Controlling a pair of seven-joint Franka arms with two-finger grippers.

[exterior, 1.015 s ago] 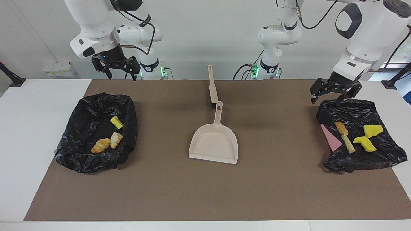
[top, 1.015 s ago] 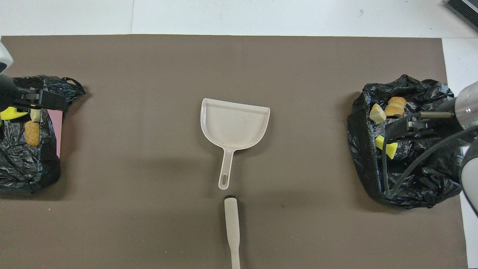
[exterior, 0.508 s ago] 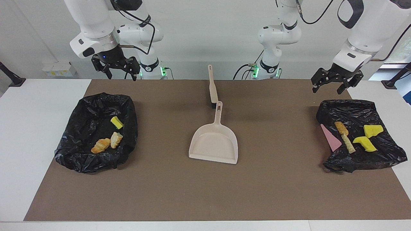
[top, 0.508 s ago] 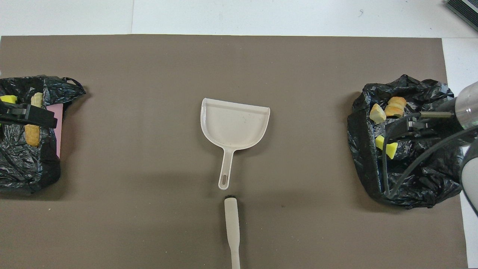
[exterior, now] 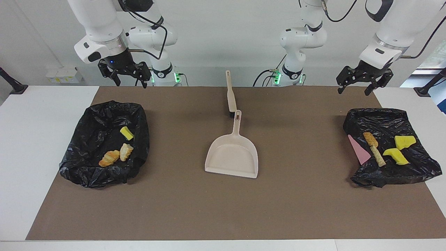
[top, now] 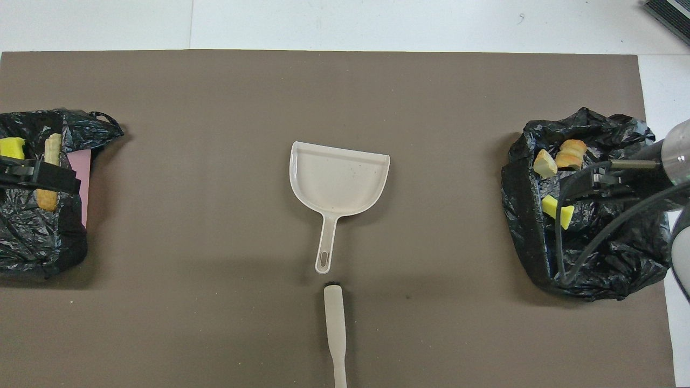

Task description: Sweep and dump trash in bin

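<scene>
Seven trash scraps already lie in black bags: three below the empty, spread-fingered right gripper, four below the equally empty left gripper, both raised, dustpan and brush lying untouched midway between them.

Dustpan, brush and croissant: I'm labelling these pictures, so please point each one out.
Dustpan (exterior: 231, 157): facing view, on the flat floor of its pan.
Brush (top: 335, 318): overhead view, on its pale handle.
Croissant (exterior: 109, 158): facing view, on the middle of its crust, in the black bag.
</scene>
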